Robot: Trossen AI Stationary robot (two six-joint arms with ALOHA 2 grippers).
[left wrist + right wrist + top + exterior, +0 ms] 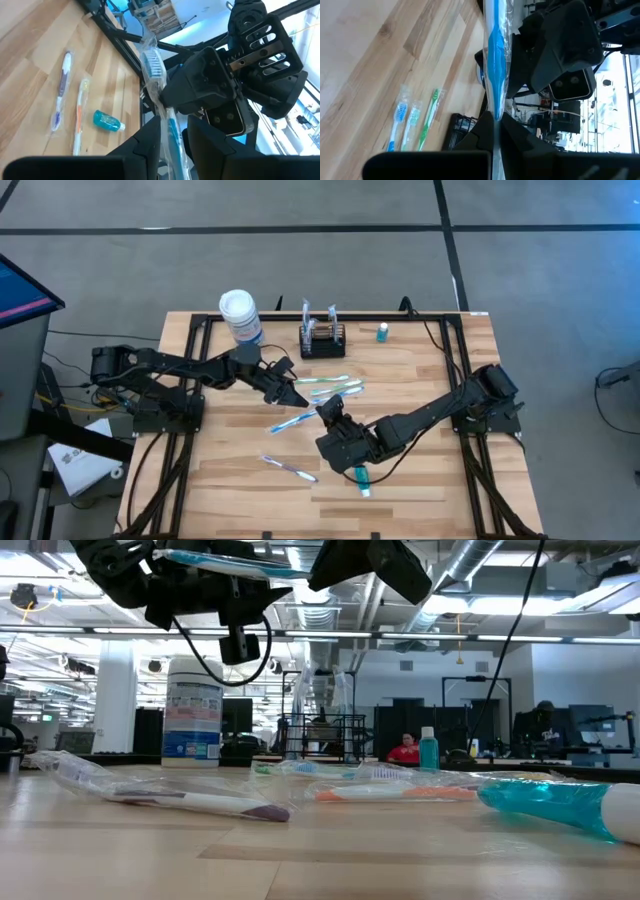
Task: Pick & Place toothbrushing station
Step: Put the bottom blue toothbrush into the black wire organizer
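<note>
A blue toothbrush in a clear wrapper (pixel 290 423) is held in the air between my two grippers; it also shows at the top of the low view (pixel 220 560). My left gripper (pixel 297 398) is part open around it and my right gripper (pixel 325 412) is shut on it, near the table's middle. The black wire-mesh basket (pixel 323 340) stands on its base at the far middle of the table, apart from both grippers; it also shows in the low view (pixel 320 735). My left gripper has the wrapped toothbrush's handle (pixel 172 135) between its two fingers. The bristle head (pixel 152 60) sticks out past the fingers toward my right gripper. The brush is lifted clear of the table. My right gripper pinches the toothbrush at its thin part (pixel 496 107) between its two fingers. The wider blue handle (pixel 495 45) runs on past the fingers toward my left gripper. The loose wrapper trails along the brush.
A white-lidded canister (pixel 240 315) stands at the far left, and a small blue bottle (pixel 381 332) right of the basket. Several wrapped toothbrushes (pixel 335 385) lie near the middle. One more toothbrush (pixel 290 468) and a teal tube (pixel 360 478) lie nearer the front edge.
</note>
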